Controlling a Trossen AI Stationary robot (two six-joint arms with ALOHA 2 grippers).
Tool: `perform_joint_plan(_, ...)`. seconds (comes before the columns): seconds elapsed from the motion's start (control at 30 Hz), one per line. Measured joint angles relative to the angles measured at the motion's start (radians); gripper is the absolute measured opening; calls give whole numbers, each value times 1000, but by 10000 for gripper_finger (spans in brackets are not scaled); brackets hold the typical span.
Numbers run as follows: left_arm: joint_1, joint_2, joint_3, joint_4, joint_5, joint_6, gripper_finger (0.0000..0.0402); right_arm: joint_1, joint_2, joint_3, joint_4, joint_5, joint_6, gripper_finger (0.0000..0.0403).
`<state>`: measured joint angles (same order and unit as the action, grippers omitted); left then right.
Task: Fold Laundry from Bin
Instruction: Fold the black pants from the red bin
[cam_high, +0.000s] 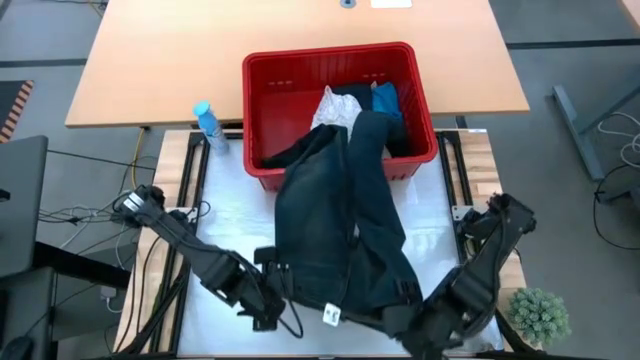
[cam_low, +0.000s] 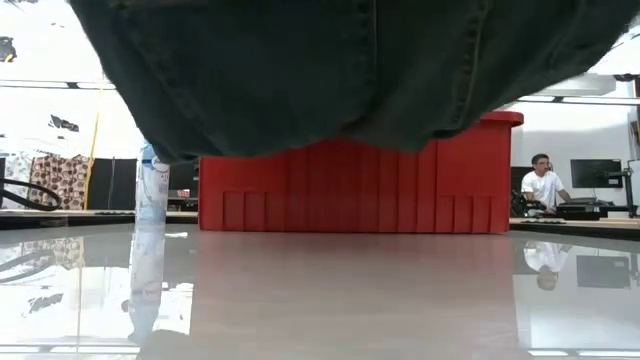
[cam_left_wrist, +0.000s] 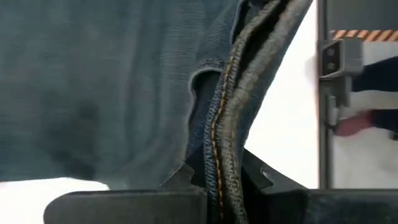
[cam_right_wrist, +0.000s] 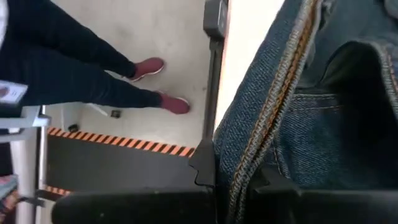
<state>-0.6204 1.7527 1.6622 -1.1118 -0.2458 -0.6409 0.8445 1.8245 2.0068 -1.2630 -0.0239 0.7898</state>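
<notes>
Evidently the jeans (cam_high: 345, 230) are clamped at the waistband by the left gripper (cam_high: 272, 296) and right gripper (cam_high: 410, 318), legs trailing beyond them into the bin (cam_high: 262, 110), so they can be drawn out.

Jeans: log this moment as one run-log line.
left hand: shut on jeans waistband | right hand: shut on jeans waistband | jeans: legs trail into red bin | white, blue items in bin

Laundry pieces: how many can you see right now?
3. Dark blue denim jeans trailing from the red plastic bin over the table; white crinkled cloth and bright blue cloth inside. More may be hidden.
</notes>
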Motion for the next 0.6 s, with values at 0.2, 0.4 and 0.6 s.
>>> perform_joint_plan(0.2,-49,0,-77,130,33,-29,13,59,121,0,69,-47,149,37)
perform_joint_plan(0.4,-81,0,-106,159,34,-112,13,86,225,1,62,-58,172,37)
perform_joint_plan(0.6,-123,2,-112,151,13,-183,13,79,323,3,52,-45,124,37)
